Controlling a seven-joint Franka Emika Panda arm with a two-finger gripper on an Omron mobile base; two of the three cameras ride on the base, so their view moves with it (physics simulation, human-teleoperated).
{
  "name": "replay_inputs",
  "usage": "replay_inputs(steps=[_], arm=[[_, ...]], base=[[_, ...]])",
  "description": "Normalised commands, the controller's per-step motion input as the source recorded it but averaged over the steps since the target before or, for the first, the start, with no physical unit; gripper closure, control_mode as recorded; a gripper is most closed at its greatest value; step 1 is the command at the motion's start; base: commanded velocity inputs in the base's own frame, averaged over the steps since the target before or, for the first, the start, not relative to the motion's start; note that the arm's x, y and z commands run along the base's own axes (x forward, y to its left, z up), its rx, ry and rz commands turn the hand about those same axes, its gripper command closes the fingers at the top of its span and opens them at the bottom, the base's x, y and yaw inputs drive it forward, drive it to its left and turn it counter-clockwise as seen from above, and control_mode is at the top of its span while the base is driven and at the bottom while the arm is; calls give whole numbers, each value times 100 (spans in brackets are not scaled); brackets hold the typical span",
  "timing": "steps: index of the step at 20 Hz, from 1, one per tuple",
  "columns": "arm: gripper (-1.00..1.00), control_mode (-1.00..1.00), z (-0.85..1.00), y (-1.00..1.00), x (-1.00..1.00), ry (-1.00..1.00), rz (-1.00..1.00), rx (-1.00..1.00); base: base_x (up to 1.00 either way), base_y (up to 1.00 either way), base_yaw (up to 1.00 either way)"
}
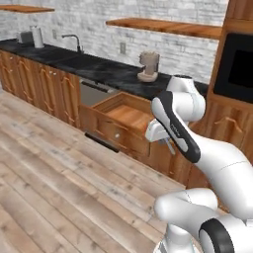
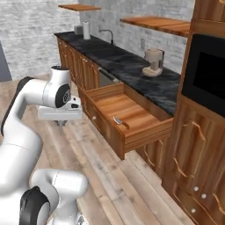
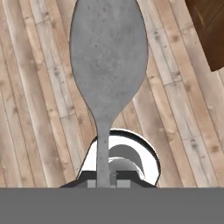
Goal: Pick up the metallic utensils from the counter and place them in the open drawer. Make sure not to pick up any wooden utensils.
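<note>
Grey metal spoon (image 3: 108, 65), broad oval bowl, slim handle, clamped in tool (image 3: 107, 181); small utensil (image 2: 119, 121) inside open drawer (image 2: 145, 134), frame centre.

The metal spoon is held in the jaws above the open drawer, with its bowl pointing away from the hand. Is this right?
Not quite. The metal spoon is held over the wooden floor, as the hand view shows; the open drawer lies off to one side. The rest is right.

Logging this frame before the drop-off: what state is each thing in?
gripper: shut on the metal spoon, over the floor
metal spoon: held, hanging bowl-down
open drawer: pulled out
utensil in drawer: lying on the drawer bottom
</note>
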Motion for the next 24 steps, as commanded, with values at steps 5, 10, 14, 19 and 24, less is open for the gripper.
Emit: replay_inputs(steps=[5, 10, 14, 19, 24], arm=[[100, 100, 0, 0, 0, 0, 0, 0], [100, 100, 0, 0, 0, 0, 0, 0], [100, 100, 0, 0, 0, 0, 0, 0], [100, 100, 0, 0, 0, 0, 0, 0], [100, 100, 0, 0, 0, 0, 0, 0]], base=[[100, -16, 0], [100, 15, 1], [97, -28, 11], [43, -36, 22], [0, 0, 14]])
